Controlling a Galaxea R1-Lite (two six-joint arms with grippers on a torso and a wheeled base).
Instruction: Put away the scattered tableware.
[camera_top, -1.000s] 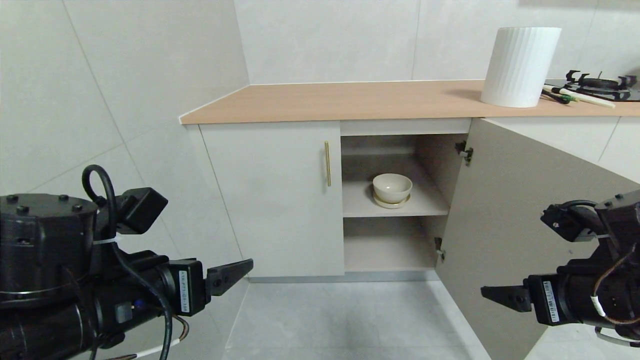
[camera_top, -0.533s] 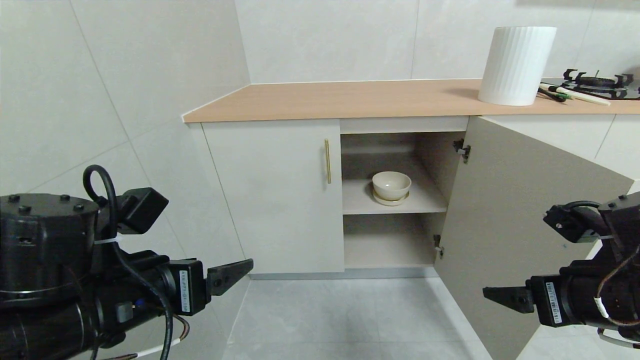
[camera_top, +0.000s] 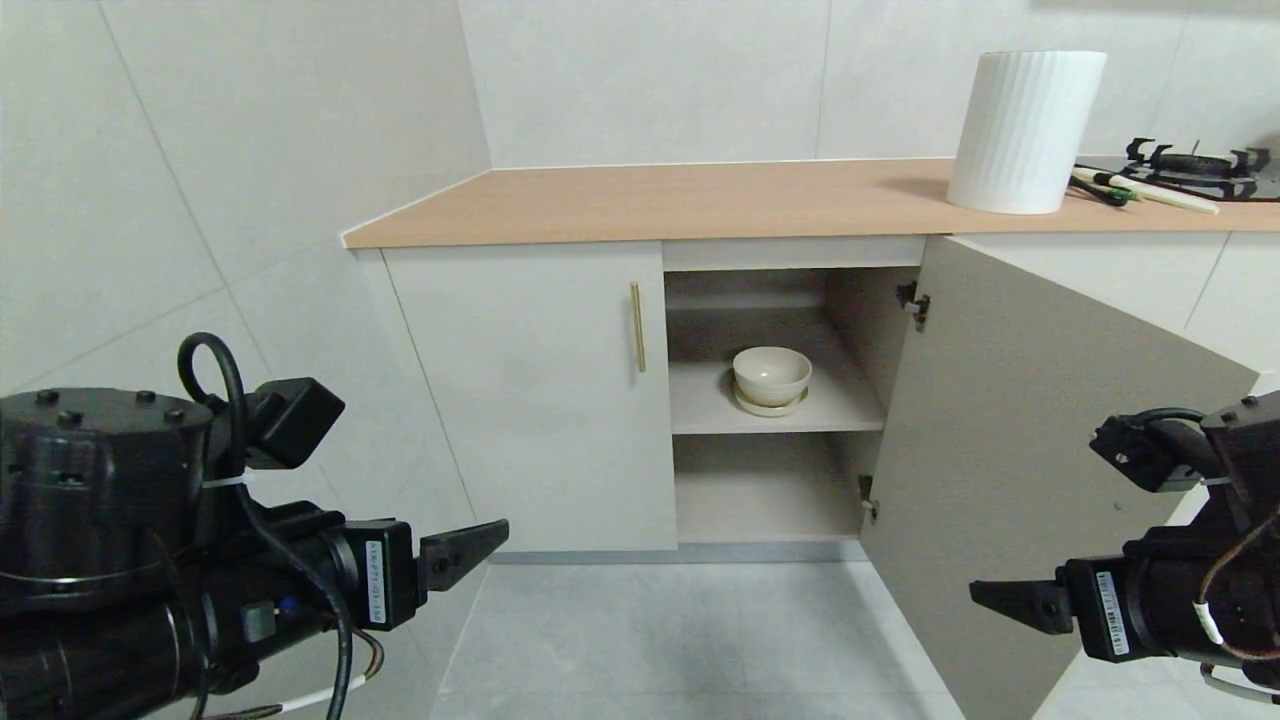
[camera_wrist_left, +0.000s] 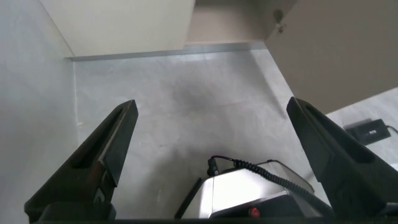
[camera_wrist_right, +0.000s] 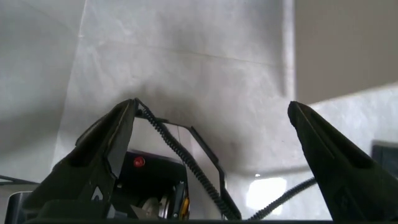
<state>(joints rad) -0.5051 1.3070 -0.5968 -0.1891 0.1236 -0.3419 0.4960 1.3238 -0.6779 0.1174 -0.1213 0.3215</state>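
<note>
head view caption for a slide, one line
Open cabinet with a bowl on a saucer on its upper shelf; left gripper and right gripper hang open, empty.

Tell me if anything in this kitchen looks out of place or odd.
Two things stand out. The right cupboard door stands wide open, showing a bowl on a saucer on the upper shelf. A few slim utensils lie loose on the countertop beside the white ribbed canister, by the stove. Nothing looks spilled or broken.

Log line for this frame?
bowl on plate, upper shelf | cabinet door open | left gripper open, empty | right gripper open, empty
</note>
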